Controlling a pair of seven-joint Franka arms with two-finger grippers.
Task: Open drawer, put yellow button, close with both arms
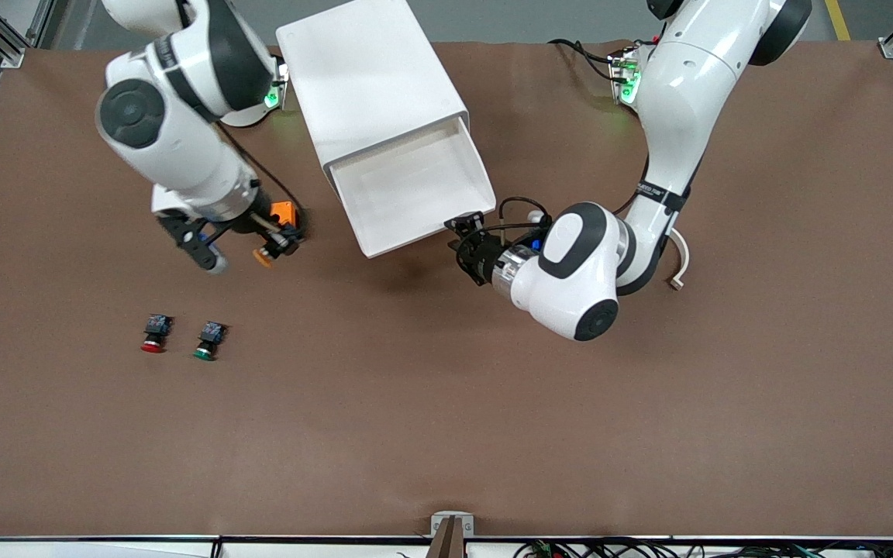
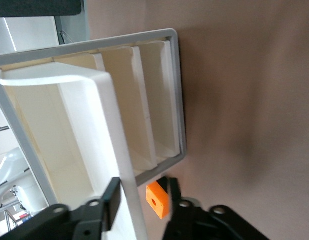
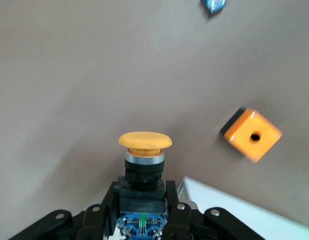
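Two glossy white arms with rounded shells, black joint rings and dark round end caps; black cables loop near each black end effector, and green lights glow at both bases.

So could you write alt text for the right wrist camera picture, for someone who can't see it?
The right end effector grips the yellow button by its black body, cap pointing away, above the brown table. An orange block with a hole lies nearby.
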